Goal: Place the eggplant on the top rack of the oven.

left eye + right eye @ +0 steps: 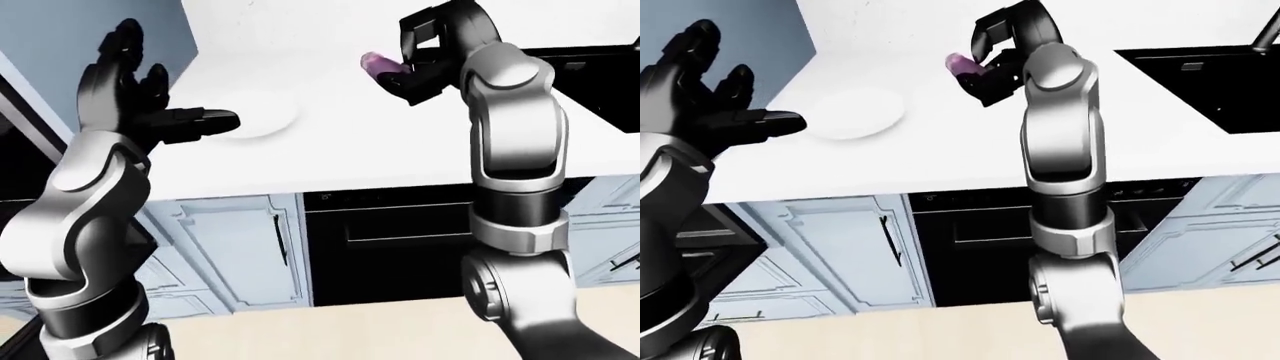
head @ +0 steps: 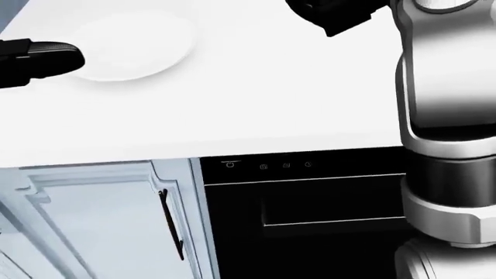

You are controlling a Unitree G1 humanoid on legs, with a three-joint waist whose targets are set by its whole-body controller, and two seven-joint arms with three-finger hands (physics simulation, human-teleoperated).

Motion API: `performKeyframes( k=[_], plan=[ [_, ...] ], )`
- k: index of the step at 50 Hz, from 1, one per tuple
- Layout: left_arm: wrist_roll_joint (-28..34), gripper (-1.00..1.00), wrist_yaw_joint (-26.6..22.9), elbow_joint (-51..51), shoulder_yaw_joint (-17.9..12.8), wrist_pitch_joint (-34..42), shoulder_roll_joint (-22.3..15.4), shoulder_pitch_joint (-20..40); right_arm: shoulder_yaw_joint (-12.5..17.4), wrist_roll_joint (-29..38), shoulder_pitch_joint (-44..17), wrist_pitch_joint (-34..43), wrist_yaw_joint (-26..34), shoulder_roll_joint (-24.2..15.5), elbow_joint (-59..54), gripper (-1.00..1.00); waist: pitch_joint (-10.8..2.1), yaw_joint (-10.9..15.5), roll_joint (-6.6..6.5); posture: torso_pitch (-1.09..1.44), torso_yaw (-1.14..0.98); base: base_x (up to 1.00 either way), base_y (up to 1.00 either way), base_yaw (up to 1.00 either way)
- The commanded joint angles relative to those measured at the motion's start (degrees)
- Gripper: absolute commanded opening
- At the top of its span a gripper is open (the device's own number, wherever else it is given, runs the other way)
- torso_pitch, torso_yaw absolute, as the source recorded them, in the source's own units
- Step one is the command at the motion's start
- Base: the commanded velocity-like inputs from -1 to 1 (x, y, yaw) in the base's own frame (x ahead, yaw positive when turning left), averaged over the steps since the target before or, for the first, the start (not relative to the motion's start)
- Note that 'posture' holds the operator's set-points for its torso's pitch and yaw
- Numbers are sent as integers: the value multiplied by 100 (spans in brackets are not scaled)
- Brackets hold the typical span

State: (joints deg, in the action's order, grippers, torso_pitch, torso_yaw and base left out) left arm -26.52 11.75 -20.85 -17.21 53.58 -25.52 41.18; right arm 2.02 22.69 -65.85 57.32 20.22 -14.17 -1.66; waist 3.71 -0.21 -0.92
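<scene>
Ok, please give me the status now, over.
Right hand shut on eggplant, above counter. Left hand open, empty. Oven door shut, blocking rack.

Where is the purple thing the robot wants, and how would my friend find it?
Start at the wide white countertop above the black oven. Follow the robot's right hand up to the top middle of the right-eye view: the small glossy purple eggplant sits between its black fingers. It is the only purple thing; the nearby round white plate is flat and pale.

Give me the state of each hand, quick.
Left hand: open, holding nothing.
Right hand: closed on the eggplant, above the counter.
</scene>
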Motion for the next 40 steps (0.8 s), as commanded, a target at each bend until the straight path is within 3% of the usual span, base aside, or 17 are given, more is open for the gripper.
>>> performKeyframes(
  k=[1, 5, 6, 9, 13, 15, 18, 19, 20, 21, 23, 29, 36, 38, 39, 40],
  plan=[
    [-16, 100, -30, -181, -26, -186, -62, 181, 100, 84, -196, -202, -95, -81, 204, -100, -180, -28, -56, 0, 0, 0, 0, 0],
    [-3, 100, -46, -167, -26, -236, -55, 147, 80, 129, -208, -171, -62, -82, 218, -100, -197, 16, -16, 0, 0, 0, 0, 0],
    [-7, 100, -45, -171, -33, -224, -61, 156, 74, 144, -209, -169, -57, -80, 221, -100, -331, 27, -65, 0, 0, 0, 0, 12],
    [-12, 100, -33, -179, -32, -205, -60, 166, 75, 176, -205, -162, -44, -72, 210, -100, -337, 80, -124, 0, 0, -2, 0, 42],
    [-9, 100, -39, -170, -32, -213, -62, 165, 86, 197, -184, -171, -44, -56, 215, -100, -445, 72, -216, 0, 0, -14, 0, 90],
    [-9, 100, -38, -164, -30, -214, -59, 172, 87, 203, -191, -166, -44, -51, 212, -100, -438, 50, -195, 0, 0, -24, 0, 100],
    [-8, 100, -36, -151, -23, -211, -58, 187, 87, 214, -217, -160, -24, -65, 197, -100, -349, 8, 10, 0, 0, -23, 0, 100],
    [-21, 100, -23, -162, -34, -178, -63, 208, 85, 218, -225, -165, -19, -68, 185, -100, -348, 3, 179, 0, 0, -23, 0, 100],
    [-29, 100, -15, -174, -40, -162, -65, 211, 82, 222, -242, -162, -15, -68, 173, -100, -418, -11, 460, 0, 0, -23, 0, 100],
    [-30, 100, -14, -174, -38, -166, -63, 208, 80, 227, -250, -162, -10, -70, 166, -100, -376, -28, 200, 0, 0, -23, 0, 100],
    [-27, 100, -20, -163, -33, -188, -63, 198, 76, 236, -256, -168, -2, -69, 160, -100, -390, 37, 297, 0, 0, -23, 0, 100],
    [-26, 100, -19, -156, -24, -190, -66, 197, 76, 258, -252, -194, 0, -44, 138, -100, -314, 88, 81, 0, 0, -23, 0, 100],
    [-34, 100, -5, -185, -32, -169, -64, 193, 75, 264, -164, -225, -13, -10, 172, -100, -261, 109, -343, 0, 0, -23, 0, 100],
    [-27, 100, -12, -168, -30, -188, -65, 190, 71, 270, -138, -226, -17, -2, 185, -100, -258, 128, -541, 0, 0, -23, 0, 100],
    [-30, 100, -9, -175, -32, -181, -66, 193, 73, 268, -139, -224, -16, 1, 184, -100, -307, 165, -766, 0, 0, -24, 0, 100],
    [-28, 100, -10, -176, -31, -184, -67, 187, 70, 270, -143, -218, -11, 2, 188, -100, -330, 139, -764, 0, 0, -23, 0, 100]
  ],
)
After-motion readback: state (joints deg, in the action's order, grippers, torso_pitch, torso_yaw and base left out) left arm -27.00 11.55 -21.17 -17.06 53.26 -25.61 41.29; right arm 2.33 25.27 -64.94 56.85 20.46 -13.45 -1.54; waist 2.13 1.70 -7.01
